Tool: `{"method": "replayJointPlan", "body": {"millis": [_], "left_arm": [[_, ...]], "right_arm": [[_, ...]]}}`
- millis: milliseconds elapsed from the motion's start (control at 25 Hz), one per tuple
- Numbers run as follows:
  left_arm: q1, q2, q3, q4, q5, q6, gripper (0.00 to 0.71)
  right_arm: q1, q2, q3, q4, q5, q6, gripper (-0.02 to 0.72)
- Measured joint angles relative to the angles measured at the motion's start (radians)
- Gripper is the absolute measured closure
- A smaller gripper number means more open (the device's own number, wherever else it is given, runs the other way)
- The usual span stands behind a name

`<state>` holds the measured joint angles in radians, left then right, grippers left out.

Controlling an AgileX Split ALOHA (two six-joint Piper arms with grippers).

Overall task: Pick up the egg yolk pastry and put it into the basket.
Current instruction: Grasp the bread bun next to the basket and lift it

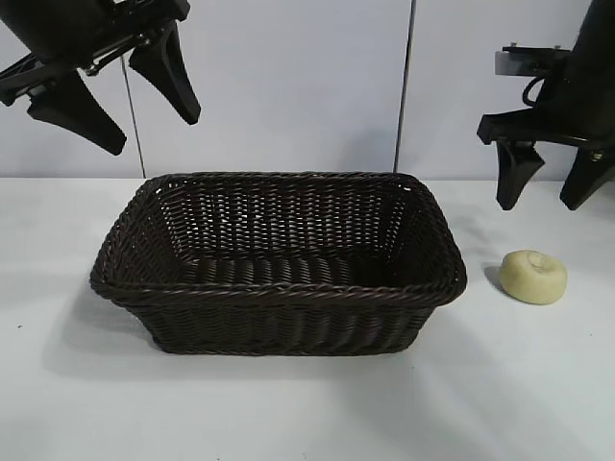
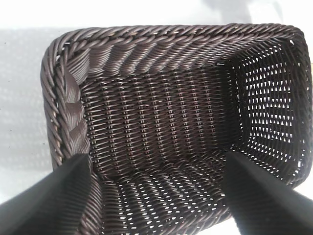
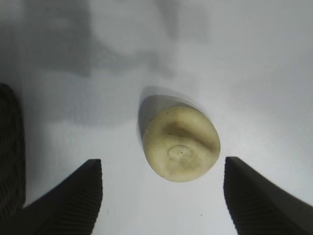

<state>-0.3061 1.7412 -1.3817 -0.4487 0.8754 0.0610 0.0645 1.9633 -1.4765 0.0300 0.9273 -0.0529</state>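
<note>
Right gripper (image 1: 545, 194) hanging spread wide above pastry (image 1: 533, 277), lying on table (image 1: 538, 384) just right of basket (image 1: 279, 293) (nothing inside yet). Centring fingers either side of dome, before closing gently to avoid squashing. Left gripper (image 1: 115, 101) parked wide over basket.

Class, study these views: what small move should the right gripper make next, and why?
Probably lower the right gripper straight down. It hangs open above the egg yolk pastry, which lies on the table beside the basket, centred between the fingers in its wrist view.
</note>
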Motion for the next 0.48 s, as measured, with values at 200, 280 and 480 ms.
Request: {"method": "replayJointPlan", "body": {"millis": [200,280,480], "left_arm": [[0.000,0.000,0.000,0.000,-0.007,0.000,0.161],[0.000,0.000,0.000,0.000,-0.007,0.000,0.161],[0.000,0.000,0.001,0.000,-0.007,0.000,0.161]], "right_arm": [[0.000,0.080,0.000,0.000,-0.008,0.000,0.195],[0.000,0.106,0.001,0.000,-0.012,0.002,0.195],[0.000,0.151,0.001,-0.002,-0.030,0.010,0.195]]}}
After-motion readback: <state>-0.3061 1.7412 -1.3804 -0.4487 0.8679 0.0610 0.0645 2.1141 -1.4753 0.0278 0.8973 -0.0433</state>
